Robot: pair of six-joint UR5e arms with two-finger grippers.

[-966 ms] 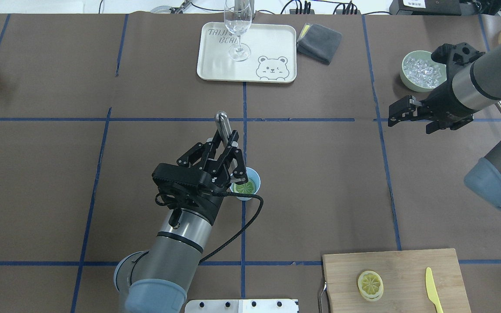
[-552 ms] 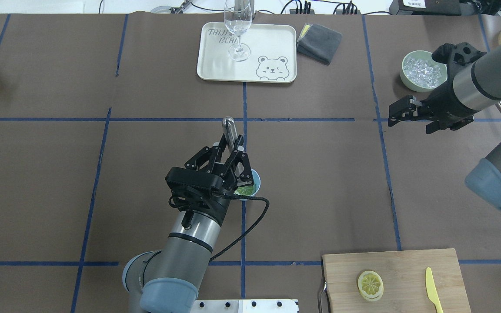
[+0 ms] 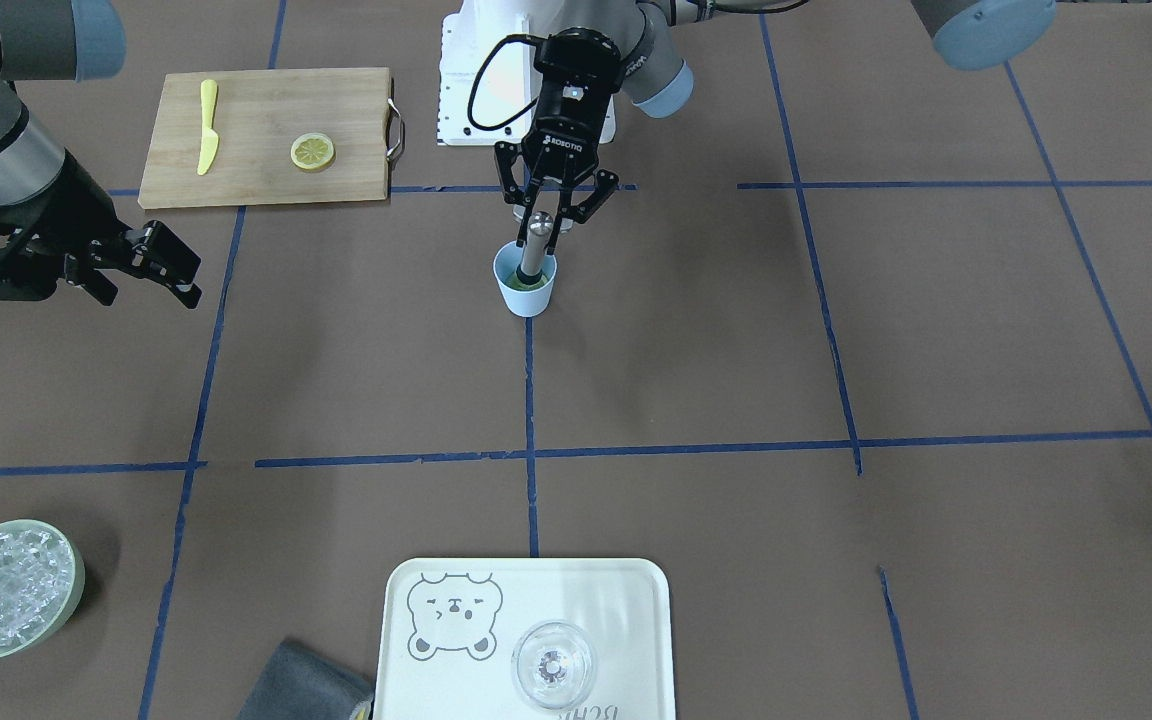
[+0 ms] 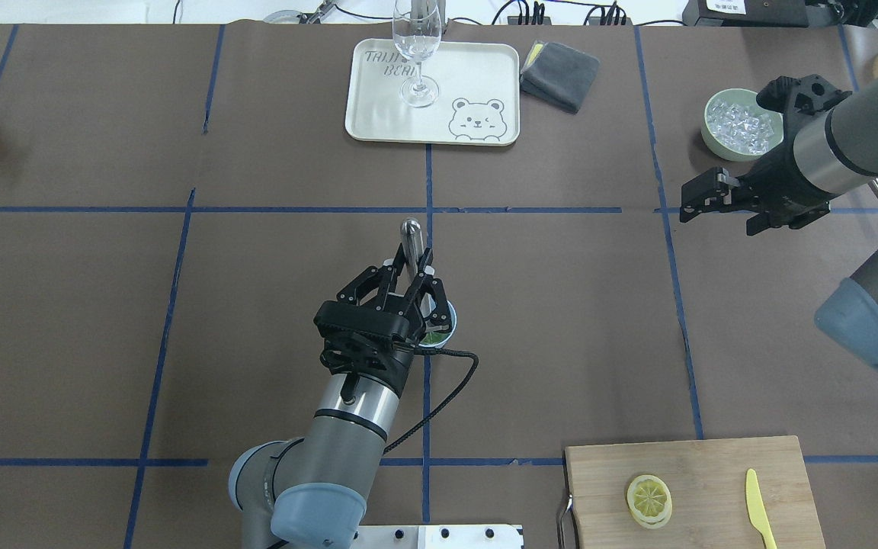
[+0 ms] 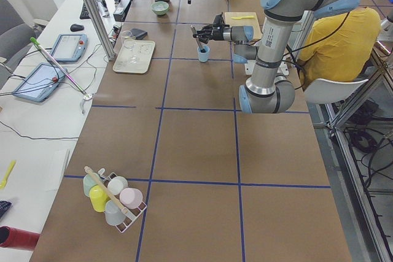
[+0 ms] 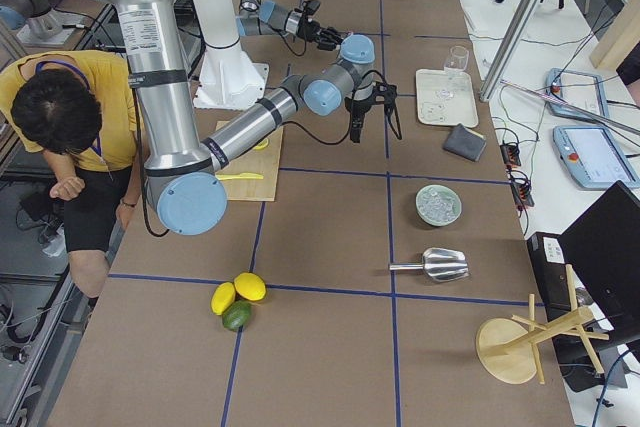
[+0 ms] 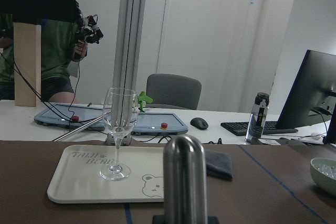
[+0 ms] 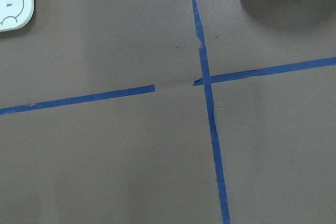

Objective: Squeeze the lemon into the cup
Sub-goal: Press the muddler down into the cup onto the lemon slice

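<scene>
The light blue cup (image 3: 526, 290) stands at the table's middle; it also shows in the overhead view (image 4: 448, 316). A greenish-yellow slice (image 4: 434, 332) lies inside it, mostly covered. My left gripper (image 3: 546, 212) is shut on an upright steel rod (image 3: 534, 238) whose lower end is inside the cup; the rod's rounded top shows at the bottom middle of the left wrist view (image 7: 184, 177). A second lemon slice (image 4: 648, 500) lies on the wooden cutting board (image 4: 713, 461). My right gripper (image 4: 694, 200) is open and empty, hovering far right of the cup.
A yellow knife (image 4: 759, 507) lies on the board beside the slice. A cream bear tray (image 4: 378, 114) with a clear stemmed glass (image 4: 416, 46) sits at the far edge, a grey cloth (image 4: 561, 72) beside it. A pale green bowl of ice (image 4: 736, 126) is under the right arm.
My left gripper has moved mainly down with the rod. It now stands over the cup and covers most of the slice inside. The right arm has not moved.
</scene>
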